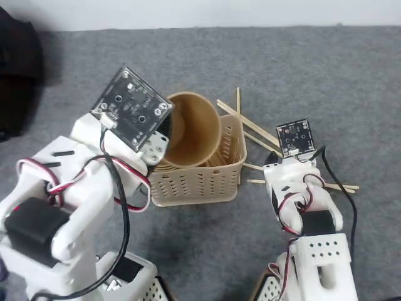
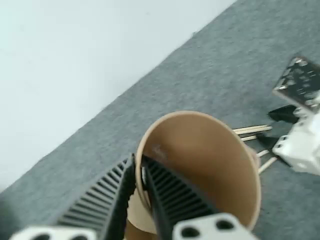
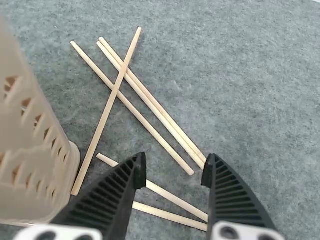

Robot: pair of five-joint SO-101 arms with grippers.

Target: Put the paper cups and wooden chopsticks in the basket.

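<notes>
In the high view, your left arm (image 1: 75,188) stands at the lower left, its wrist reaching to the left rim of a tan paper cup (image 1: 193,128) in the upper middle. The cup is tilted with its mouth toward the camera, over the back of the beige slotted basket (image 1: 200,182). Curved tan rims (image 1: 164,167) lie under it inside the basket, and they look like more cups. Wooden chopsticks (image 1: 250,128) lie scattered on the grey carpet (image 1: 313,69) just right of the basket. Your right arm (image 1: 307,213) stands at the lower right, its wrist over the nearest sticks.

In the left wrist view, your left gripper (image 2: 138,164) is clamped on the paper cup (image 2: 205,160). One ribbed finger is inside the rim, the other outside, and the wall is pinched between them. Beyond the cup, chopstick ends (image 2: 252,130) lie on the carpet beside the other arm (image 2: 300,140), with a pale wall (image 2: 75,60) behind.

In the right wrist view, your right gripper (image 3: 174,162) hangs with its fingers spread wide and nothing between them. It is above the chopsticks (image 3: 135,95): four lie crossed in a loose fan, and two more (image 3: 167,200) lie close under the fingers. The basket's slotted wall (image 3: 25,150) stands just beside them, and one stick's end lies by its base.
</notes>
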